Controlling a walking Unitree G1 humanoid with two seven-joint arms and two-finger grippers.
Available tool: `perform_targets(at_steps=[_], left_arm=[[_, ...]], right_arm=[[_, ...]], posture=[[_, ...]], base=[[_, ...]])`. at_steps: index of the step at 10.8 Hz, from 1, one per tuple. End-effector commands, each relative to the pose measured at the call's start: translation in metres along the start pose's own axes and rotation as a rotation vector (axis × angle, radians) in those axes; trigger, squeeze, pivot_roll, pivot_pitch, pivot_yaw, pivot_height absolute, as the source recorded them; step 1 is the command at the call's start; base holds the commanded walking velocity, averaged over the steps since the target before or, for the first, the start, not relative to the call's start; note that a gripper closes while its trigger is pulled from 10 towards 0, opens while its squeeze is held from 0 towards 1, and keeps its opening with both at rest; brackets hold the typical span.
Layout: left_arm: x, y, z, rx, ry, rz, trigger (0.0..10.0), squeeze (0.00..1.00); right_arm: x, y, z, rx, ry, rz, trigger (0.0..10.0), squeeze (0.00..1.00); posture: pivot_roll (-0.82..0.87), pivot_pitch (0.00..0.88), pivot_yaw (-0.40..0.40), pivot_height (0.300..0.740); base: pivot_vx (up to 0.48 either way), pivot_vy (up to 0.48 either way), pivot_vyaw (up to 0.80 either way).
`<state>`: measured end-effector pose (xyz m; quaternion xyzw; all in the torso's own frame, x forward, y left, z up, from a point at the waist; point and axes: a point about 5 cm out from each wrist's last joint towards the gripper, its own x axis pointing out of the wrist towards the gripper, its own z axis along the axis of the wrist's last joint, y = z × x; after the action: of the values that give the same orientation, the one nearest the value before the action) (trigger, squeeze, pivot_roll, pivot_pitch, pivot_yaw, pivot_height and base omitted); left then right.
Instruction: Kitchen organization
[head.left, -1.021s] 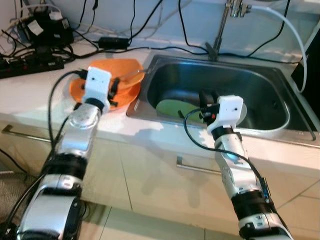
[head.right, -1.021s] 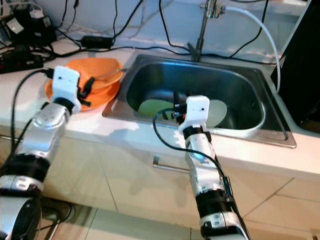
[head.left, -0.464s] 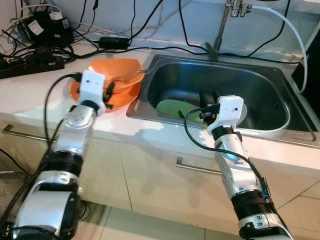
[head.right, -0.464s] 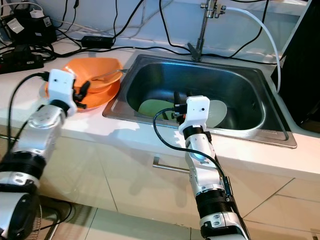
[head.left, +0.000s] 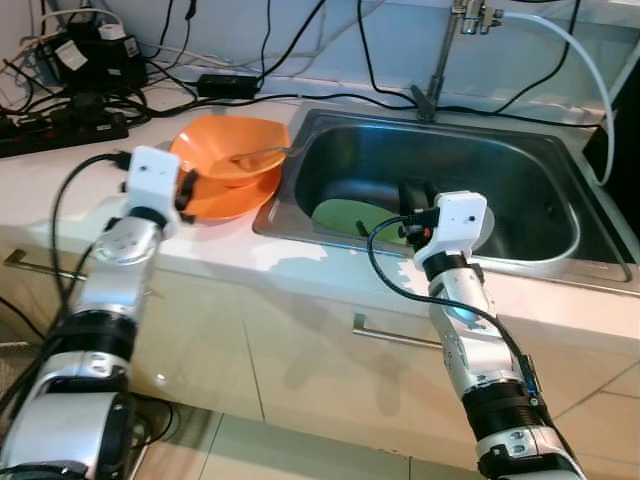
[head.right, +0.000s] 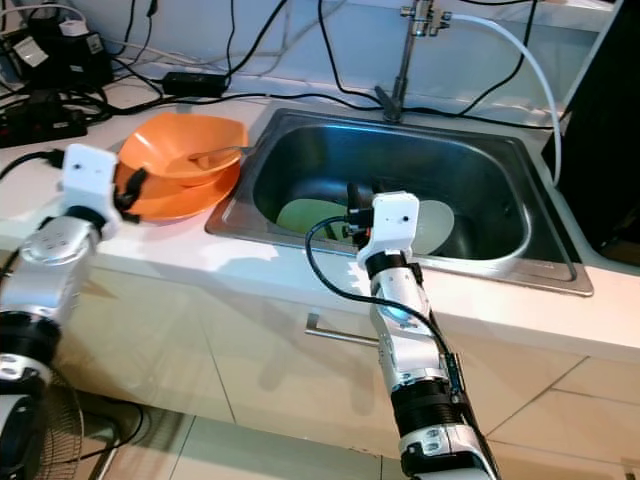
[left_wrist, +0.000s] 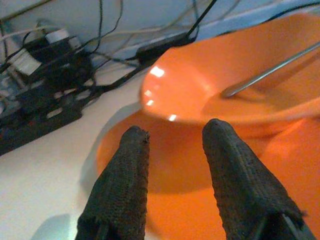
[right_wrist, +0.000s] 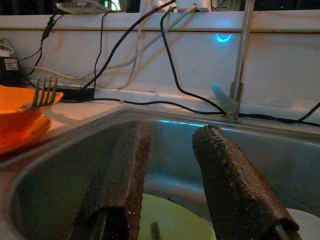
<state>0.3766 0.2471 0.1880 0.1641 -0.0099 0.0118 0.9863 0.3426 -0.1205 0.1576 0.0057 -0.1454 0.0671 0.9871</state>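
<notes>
An orange bowl (head.left: 228, 148) rests on an orange plate (head.left: 232, 197) on the counter, left of the sink. A metal fork (head.left: 262, 155) lies in the bowl, its tines pointing toward the sink. My left gripper (head.left: 184, 188) is at the plate's left rim, open, its fingers (left_wrist: 127, 165) just above the rim and holding nothing. Over the front of the steel sink (head.left: 300, 235) my right gripper (head.left: 412, 196) is open and points inward. A green plate (head.left: 345, 214) and a white plate (head.right: 436, 224) lie in the basin.
A tap (head.left: 445, 50) with a white hose (head.left: 585, 70) stands behind the sink. Power strips and tangled cables (head.left: 70, 75) crowd the back left of the counter. A black appliance (head.right: 605, 130) stands at the right edge. Cabinet handles (head.left: 385, 332) run below the counter.
My left arm has drawn back to the left, from over the bowl and plate to the plate's left rim. The bowl, plate and right arm are unmoved.
</notes>
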Motion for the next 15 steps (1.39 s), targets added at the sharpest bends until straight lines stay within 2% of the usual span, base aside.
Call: perform_targets(at_steps=[1,4,5,7,8,10,11,13,15], left_arm=[[-0.002,0.008,-0.002,0.018,0.017,0.028,10.0,0.00],[-0.005,0.030,-0.005,0.044,0.051,0.132,10.0,0.00],[-0.003,0.023,0.010,0.004,-0.042,0.104,10.0,0.00],[0.001,-0.018,0.031,-0.062,-0.164,-0.079,10.0,0.00],[0.005,-0.037,0.033,-0.107,-0.170,-0.144,10.0,0.00],[0.012,-0.054,0.028,-0.186,-0.128,-0.185,10.0,0.00],[0.016,-0.058,0.029,-0.250,-0.112,-0.190,10.0,0.00],[0.020,-0.059,0.028,-0.300,-0.087,-0.181,10.0,0.00],[0.019,-0.048,0.021,-0.316,-0.068,-0.148,10.0,0.00]], right_arm=[[0.002,0.000,0.001,0.000,-0.005,-0.003,10.0,0.00],[0.002,-0.001,0.000,0.000,-0.002,-0.004,10.0,0.00],[0.002,-0.001,0.000,0.001,-0.001,-0.005,10.0,0.00],[0.002,0.000,0.000,0.002,-0.004,-0.004,10.0,0.00],[0.002,-0.001,0.000,0.001,-0.006,-0.006,10.0,0.00],[0.002,-0.003,0.001,-0.004,-0.006,-0.012,10.0,0.00],[0.001,-0.005,0.001,-0.006,-0.006,-0.018,10.0,0.00],[0.001,-0.005,0.001,-0.009,-0.005,-0.020,10.0,0.00],[0.001,-0.005,0.001,-0.010,-0.004,-0.021,10.0,0.00]], posture=[[0.17,0.018,-0.012,0.740],[0.17,0.018,-0.011,0.740],[0.17,0.018,-0.011,0.740],[0.17,0.016,-0.011,0.740],[0.17,0.019,-0.011,0.740],[0.16,0.027,-0.007,0.740],[0.16,0.027,-0.007,0.740],[0.15,0.033,-0.004,0.740],[0.15,0.031,-0.003,0.740]], base=[[0.000,0.000,0.00],[0.000,0.000,0.00],[0.000,0.000,0.00],[0.000,0.000,0.00],[0.000,0.000,0.00],[0.000,0.000,0.00],[0.000,0.000,0.00],[0.000,0.000,0.00],[0.000,0.000,0.00]])
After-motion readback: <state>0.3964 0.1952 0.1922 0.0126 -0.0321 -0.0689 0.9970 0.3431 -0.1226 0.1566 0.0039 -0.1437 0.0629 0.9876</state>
